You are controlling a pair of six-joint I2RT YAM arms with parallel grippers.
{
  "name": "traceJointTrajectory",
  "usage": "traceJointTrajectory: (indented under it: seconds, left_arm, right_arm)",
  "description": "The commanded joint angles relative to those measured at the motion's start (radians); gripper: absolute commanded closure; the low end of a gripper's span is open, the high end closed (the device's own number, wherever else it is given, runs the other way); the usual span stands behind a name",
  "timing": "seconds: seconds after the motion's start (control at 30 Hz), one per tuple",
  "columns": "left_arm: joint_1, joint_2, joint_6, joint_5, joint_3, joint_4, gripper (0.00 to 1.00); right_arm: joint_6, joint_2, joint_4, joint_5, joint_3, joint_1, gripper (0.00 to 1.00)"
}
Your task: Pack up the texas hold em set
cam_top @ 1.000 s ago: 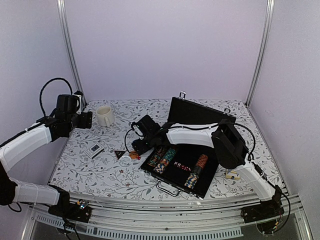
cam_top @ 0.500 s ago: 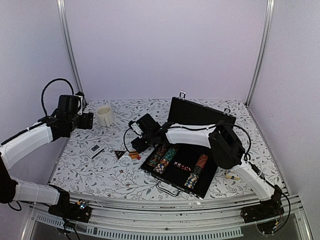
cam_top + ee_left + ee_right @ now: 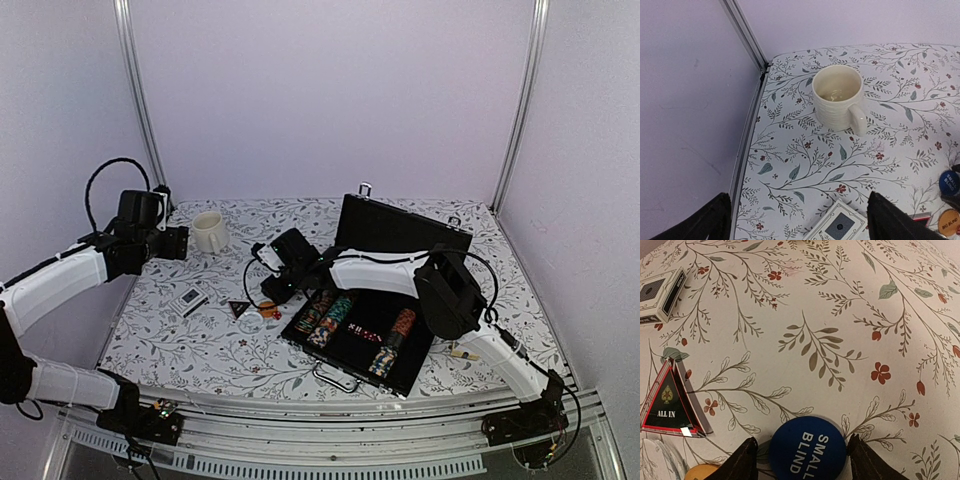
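Note:
The black briefcase (image 3: 352, 352) lies open at mid-table, lid (image 3: 400, 228) upright, with poker chip rows (image 3: 328, 318) and red dice (image 3: 364, 335) inside. My right gripper (image 3: 272, 293) is open just left of the case, low over the table. In the right wrist view its fingers (image 3: 742, 461) straddle the blue "SMALL BLIND" disc (image 3: 807, 449), which lies flat. The orange disc (image 3: 705, 473), the black "ALL IN" triangle (image 3: 667, 407) and a card deck (image 3: 660, 294) lie nearby. My left gripper (image 3: 168, 243) is open and empty, above the table near the deck (image 3: 840, 227).
A cream mug (image 3: 208, 231) stands at the back left, also in the left wrist view (image 3: 837, 97). The frame post and wall (image 3: 747, 37) run along the left table edge. A small pale object (image 3: 462, 353) lies right of the case.
My right gripper has shifted slightly left toward the discs. My left gripper has edged a little to the right. Nothing was picked up.

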Motion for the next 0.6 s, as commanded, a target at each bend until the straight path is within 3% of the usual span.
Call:
traceJointTrajectory:
  seconds: [0.0, 0.57]
  left_arm:
    - [0.004, 0.012, -0.010, 0.013, 0.016, 0.023, 0.06]
    - [0.004, 0.000, -0.013, 0.018, 0.019, 0.019, 0.06]
  right_arm:
    - [-0.014, 0.029, -0.049, -0.036, 0.006, -0.001, 0.41]
    - [0.034, -0.124, -0.063, -0.057, -0.192, 0.068, 0.51]
